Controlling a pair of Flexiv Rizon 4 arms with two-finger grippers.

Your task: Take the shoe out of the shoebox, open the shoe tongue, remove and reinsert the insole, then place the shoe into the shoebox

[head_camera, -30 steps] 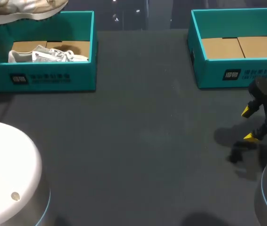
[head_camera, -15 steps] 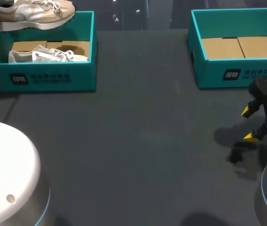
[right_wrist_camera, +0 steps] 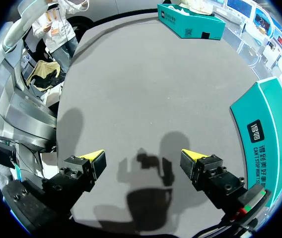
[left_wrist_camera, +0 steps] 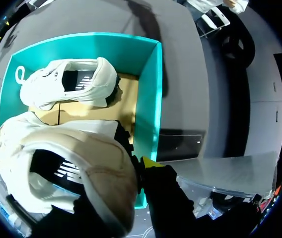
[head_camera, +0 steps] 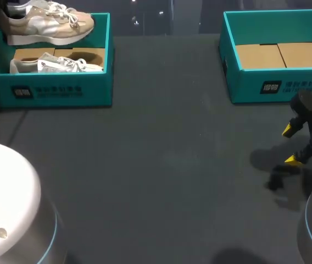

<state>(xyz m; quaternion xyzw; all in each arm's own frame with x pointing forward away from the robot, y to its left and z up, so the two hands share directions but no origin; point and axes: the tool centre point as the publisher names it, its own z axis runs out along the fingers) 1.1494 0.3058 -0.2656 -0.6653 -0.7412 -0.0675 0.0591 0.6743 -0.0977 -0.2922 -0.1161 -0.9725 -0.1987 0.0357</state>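
Note:
A beige and white shoe (head_camera: 49,25) hangs above the far wall of the left teal shoebox (head_camera: 51,91), toe pointing right. In the left wrist view my left gripper (left_wrist_camera: 140,168) is shut on the heel collar of this shoe (left_wrist_camera: 81,168); one yellow fingertip (left_wrist_camera: 151,162) shows outside the heel and the other is hidden inside. A second white shoe (head_camera: 54,64) lies on the cardboard floor of that box (left_wrist_camera: 148,89), also seen below the held one as the white shoe (left_wrist_camera: 69,89). My right gripper (head_camera: 293,144) is open well above the bare table at the right, holding nothing (right_wrist_camera: 143,161).
A second teal shoebox (head_camera: 277,82) with only cardboard inside stands at the back right, just behind my right gripper; its wall (right_wrist_camera: 262,134) is beside the fingers. The dark table (head_camera: 167,165) spreads between the two boxes.
The held shoe has moved right and come down further into the head view, over the left box's far wall. The right arm has kept still.

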